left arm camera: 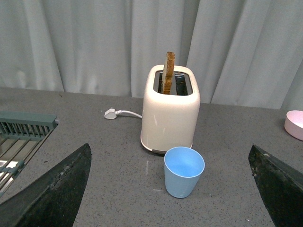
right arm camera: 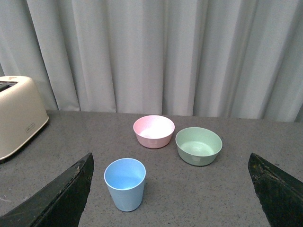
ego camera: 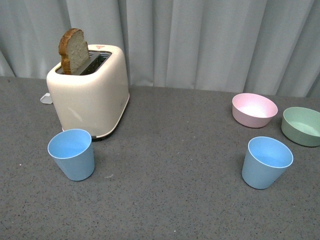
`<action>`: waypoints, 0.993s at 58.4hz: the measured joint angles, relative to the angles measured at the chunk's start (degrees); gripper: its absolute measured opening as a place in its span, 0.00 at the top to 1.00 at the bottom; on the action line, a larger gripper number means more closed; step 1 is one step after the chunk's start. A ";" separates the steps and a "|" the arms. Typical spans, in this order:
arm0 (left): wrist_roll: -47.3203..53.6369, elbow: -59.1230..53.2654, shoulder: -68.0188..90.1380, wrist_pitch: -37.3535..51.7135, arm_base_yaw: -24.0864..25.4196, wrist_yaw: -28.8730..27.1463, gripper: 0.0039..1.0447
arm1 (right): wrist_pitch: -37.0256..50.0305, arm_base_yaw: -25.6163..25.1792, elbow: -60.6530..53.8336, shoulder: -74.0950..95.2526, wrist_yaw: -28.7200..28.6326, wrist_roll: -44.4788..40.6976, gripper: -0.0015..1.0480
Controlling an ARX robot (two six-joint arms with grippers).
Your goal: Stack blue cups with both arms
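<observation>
Two light blue cups stand upright and empty on the grey table. The left cup [ego camera: 72, 154] stands just in front of the toaster; it also shows in the left wrist view [left arm camera: 183, 171]. The right cup [ego camera: 266, 162] stands in front of the bowls; it also shows in the right wrist view [right arm camera: 125, 184]. Neither arm shows in the front view. My left gripper [left arm camera: 170, 196] is open and empty, back from the left cup. My right gripper [right arm camera: 170, 196] is open and empty, back from the right cup.
A cream toaster [ego camera: 90, 90] with a slice of bread [ego camera: 73, 50] stands at the back left, its plug [left arm camera: 110, 113] lying beside it. A pink bowl [ego camera: 254, 110] and a green bowl [ego camera: 301, 126] sit at the right. A grey rack [left arm camera: 21, 137] lies left of the toaster.
</observation>
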 joint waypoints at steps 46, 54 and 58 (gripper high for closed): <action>0.00 0.00 0.00 0.00 0.00 0.00 0.06 | 0.00 0.00 0.00 0.00 0.00 0.00 0.09; 0.00 0.00 0.00 0.00 0.00 0.00 0.06 | 0.00 0.00 0.00 0.00 0.00 0.00 0.09; 0.00 0.00 0.00 0.00 0.00 0.00 0.06 | 0.00 0.00 0.00 0.00 0.00 0.00 0.09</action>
